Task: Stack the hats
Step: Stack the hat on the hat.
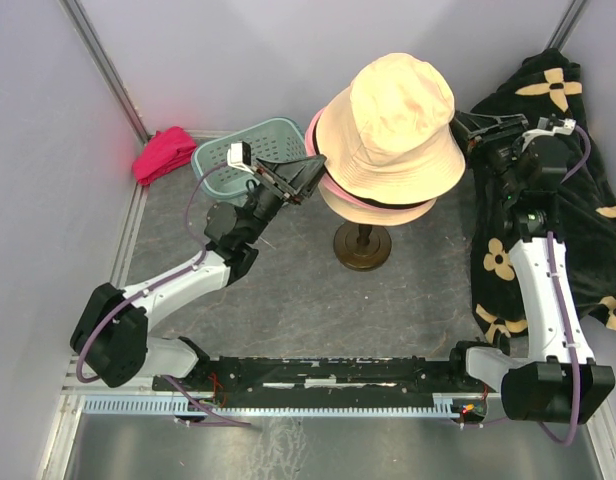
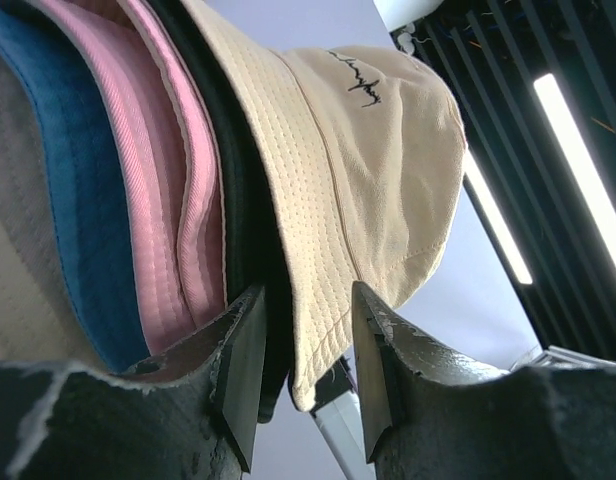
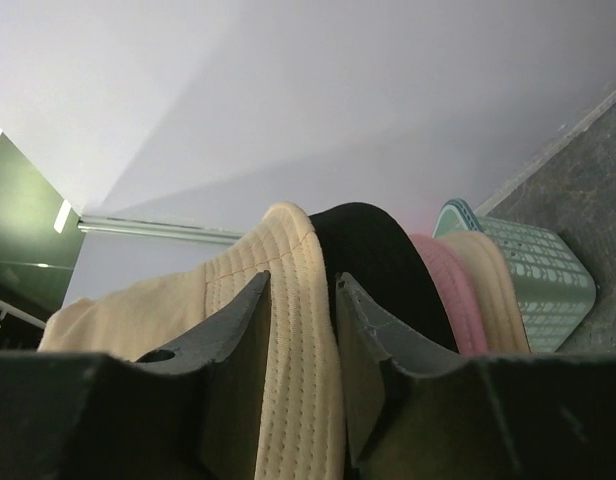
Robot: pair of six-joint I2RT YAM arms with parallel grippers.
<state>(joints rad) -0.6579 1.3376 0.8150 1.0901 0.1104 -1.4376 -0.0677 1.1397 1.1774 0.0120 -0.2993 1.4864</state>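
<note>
Several hats sit stacked on a stand (image 1: 363,245). The cream hat (image 1: 393,120) is on top, over a black brim (image 2: 243,200), a pink hat (image 2: 158,150) and a blue hat (image 2: 78,180). A tan brim (image 1: 378,212) shows lowest. My left gripper (image 1: 316,175) is at the stack's left side. Its jaws (image 2: 308,290) stand open around the cream brim, with a gap on each side. My right gripper (image 1: 460,130) is at the right side. It (image 3: 301,278) is open a little, its fingers either side of the cream brim (image 3: 288,240).
A teal basket (image 1: 238,150) stands behind the left gripper, with a magenta cloth (image 1: 163,155) to its left. A large black cloth with beige flowers (image 1: 558,200) lies under and behind the right arm. Walls close in the back and the left side.
</note>
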